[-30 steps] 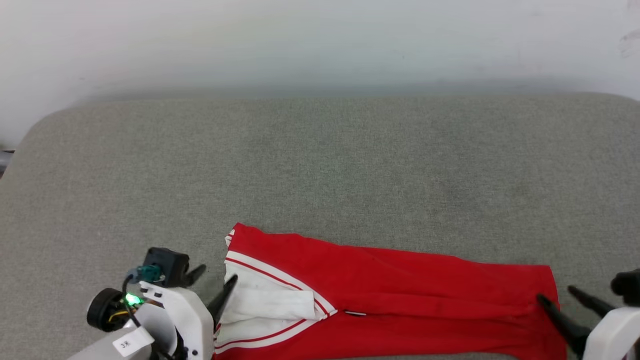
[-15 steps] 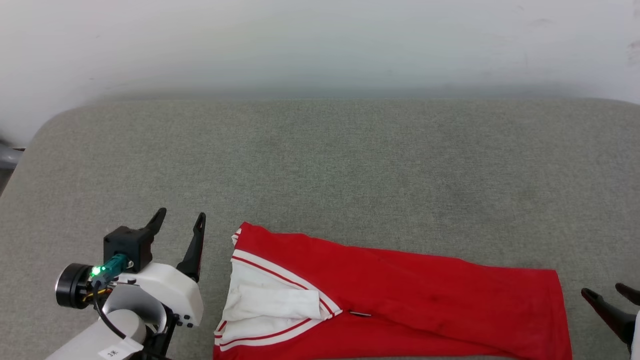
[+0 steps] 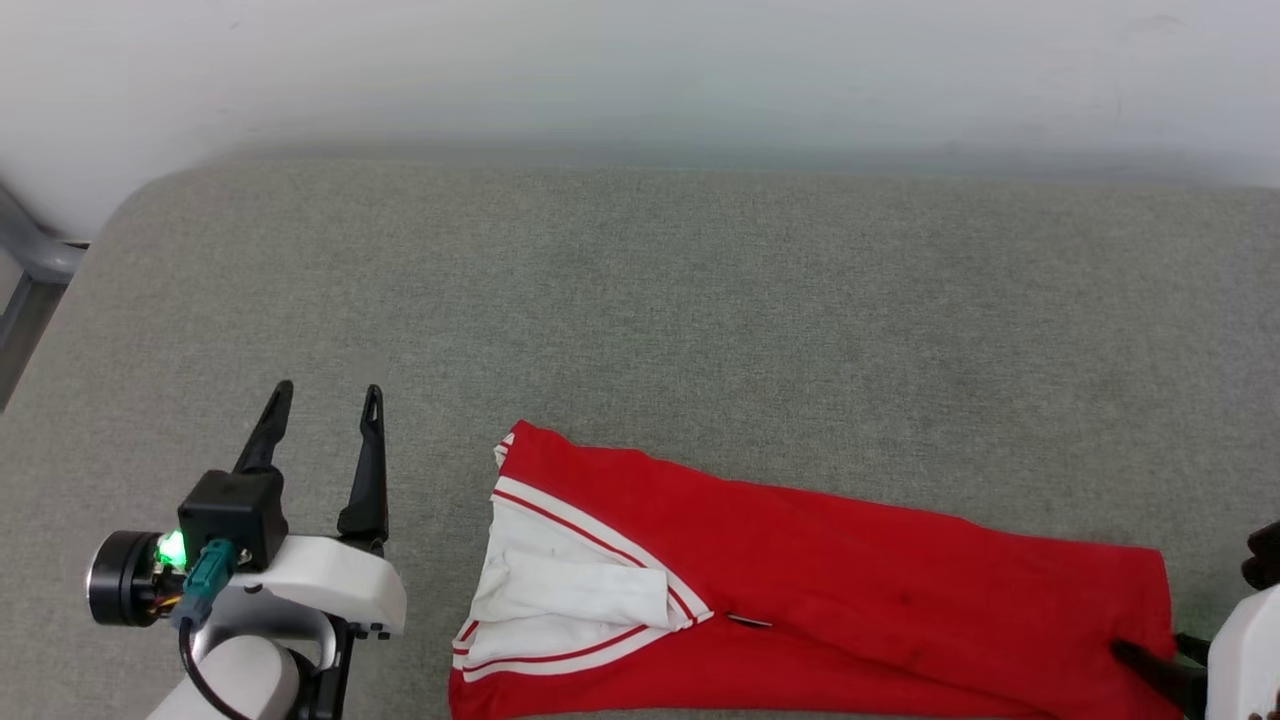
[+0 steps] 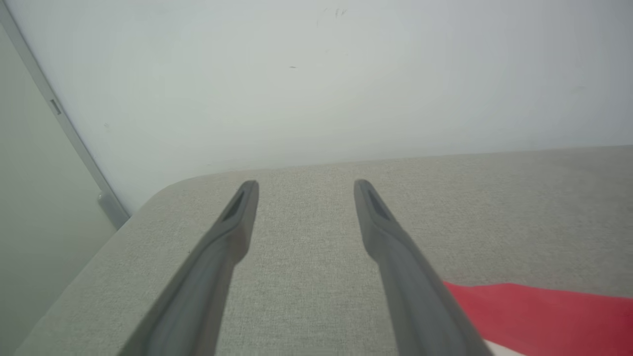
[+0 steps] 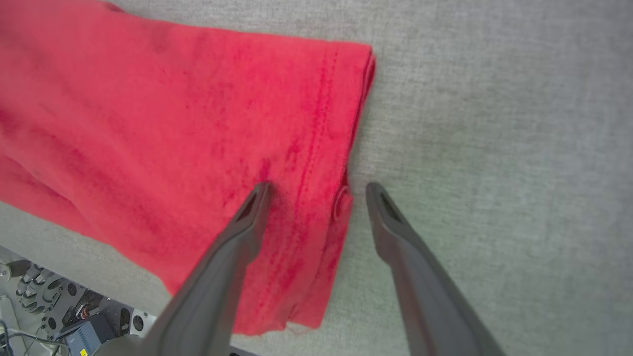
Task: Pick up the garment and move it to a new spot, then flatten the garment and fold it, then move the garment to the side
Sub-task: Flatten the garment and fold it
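Right gripper point(image 5: 318, 186): jaws stood wide, nothing between them; its left finger lay over the red hem and its right finger over bare grey cloth just past the garment's edge; contact with the fabric could not be told
Left gripper point(image 3: 329, 390): jaws stood wide and empty, fingers pointing away from the robot over the bare surface, near the garment's white end but apart from it
Left wrist housing point(image 3: 300, 580): white shell with a green light glowing beside a black camera block
Garment point(image 3: 850, 560): lay flat as a long red band near the front edge of the surface, running from left to right; white sleeve with red-and-white striped trim at the left end, stitched red hem at the right end, layers stacked at that hem
Surface point(image 3: 700, 300): grey woven padding with rounded corners, bare behind the garment
Wall point(image 3: 640, 60): pale and plain, rising behind the surface
Frame point(image 3: 30, 270): grey metal bar at the far left, beside the surface's corner
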You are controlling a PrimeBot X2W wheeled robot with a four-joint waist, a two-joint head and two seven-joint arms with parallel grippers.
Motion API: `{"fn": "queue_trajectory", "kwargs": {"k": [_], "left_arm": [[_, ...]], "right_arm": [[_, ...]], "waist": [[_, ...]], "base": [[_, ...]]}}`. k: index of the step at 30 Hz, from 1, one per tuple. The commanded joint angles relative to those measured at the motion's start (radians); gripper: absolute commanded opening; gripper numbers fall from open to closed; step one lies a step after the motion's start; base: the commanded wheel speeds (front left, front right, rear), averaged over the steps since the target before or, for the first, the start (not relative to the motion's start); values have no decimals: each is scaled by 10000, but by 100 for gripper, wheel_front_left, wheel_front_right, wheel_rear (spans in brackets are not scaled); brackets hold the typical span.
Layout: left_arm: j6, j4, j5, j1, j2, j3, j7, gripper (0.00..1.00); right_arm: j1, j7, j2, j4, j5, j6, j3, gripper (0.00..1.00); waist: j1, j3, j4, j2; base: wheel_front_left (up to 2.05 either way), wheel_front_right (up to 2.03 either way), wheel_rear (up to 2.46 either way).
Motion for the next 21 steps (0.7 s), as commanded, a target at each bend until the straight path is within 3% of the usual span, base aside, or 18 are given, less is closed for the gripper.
{"fn": "queue_trajectory", "kwargs": {"k": [1, 9, 20, 21], "left_arm": [[-112, -76, 235, 308, -177, 267, -71, 100], [-523, -375, 1564, 1601, -1133, 1637, -71, 100], [-1459, -311, 3030, 2697, -2664, 3142, -72, 100], [-1584, -260, 3166, 2738, -2771, 3211, -70, 100]], "right_arm": [[-194, -112, 126, 178, 77, -5, 155, 100], [-352, -914, 722, 880, 506, -2, 1137, 100], [-401, -2224, 872, 1505, 968, 9, 2248, 100], [-426, -2392, 845, 1543, 969, 9, 2296, 68]], "waist": [[0, 40, 36, 0], [0, -17, 120, 0], [0, -249, 156, 0], [0, -263, 154, 0]], "base": [[0, 0, 0], [0, 0, 0], [0, 0, 0], [0, 0, 0]]}}
